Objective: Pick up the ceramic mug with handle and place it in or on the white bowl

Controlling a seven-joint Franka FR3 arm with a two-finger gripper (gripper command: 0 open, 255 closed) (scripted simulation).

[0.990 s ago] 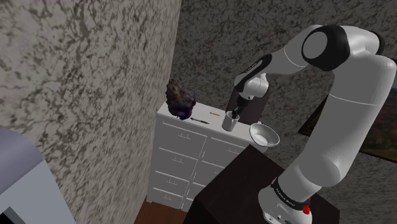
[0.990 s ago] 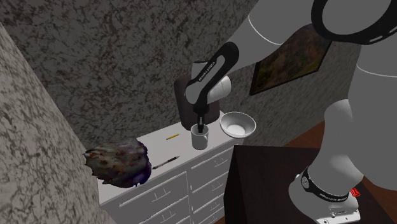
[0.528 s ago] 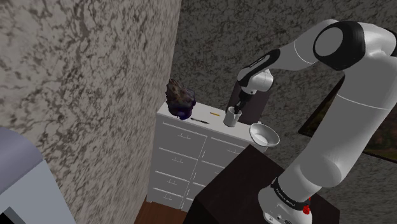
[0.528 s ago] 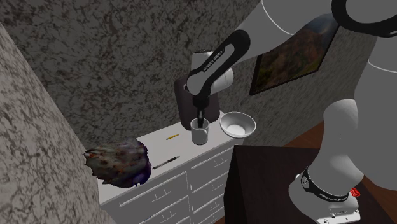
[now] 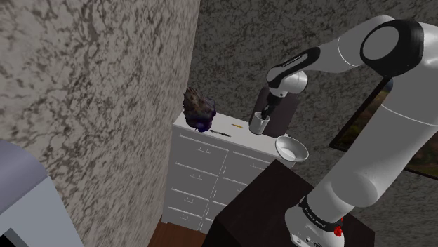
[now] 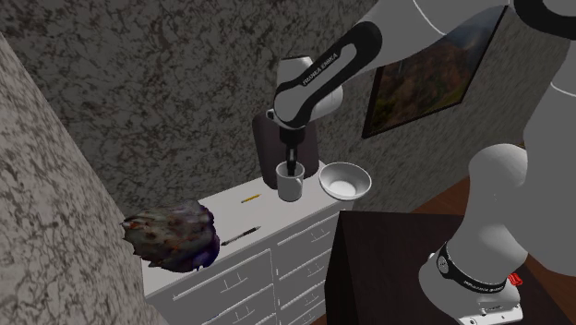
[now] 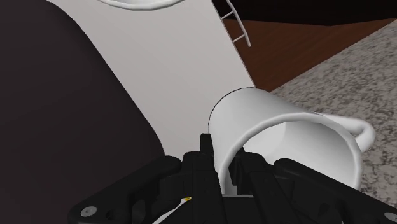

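A white mug [image 5: 258, 123] with a handle hangs just above the white dresser top [image 5: 226, 123], to the left of the white bowl [image 5: 291, 148] in the shoulder view. My black gripper [image 5: 260, 114] comes down from above, shut on the mug's rim. In the second exterior view the mug [image 6: 293, 186] hangs under the gripper [image 6: 293, 169], with the bowl [image 6: 345, 180] close on its right. The wrist view shows the fingers [image 7: 205, 159] clasping the wall of the mug [image 7: 286, 137], one inside and one outside. Its handle points away from the fingers. The bowl's rim [image 7: 143, 4] lies beyond it.
A dark box-shaped appliance [image 6: 269, 148] stands right behind the mug. On the dresser lie a yellow pencil [image 6: 248, 198], a dark pen [image 6: 240, 236] and a dark feathery clump [image 6: 171, 236]. The dark stand [image 6: 397, 249] sits beside the dresser, and rough stone walls close in.
The mug has risen off the dresser top in the shut gripper and drifted a little toward the bowl. The arm's elbow has swung upward.
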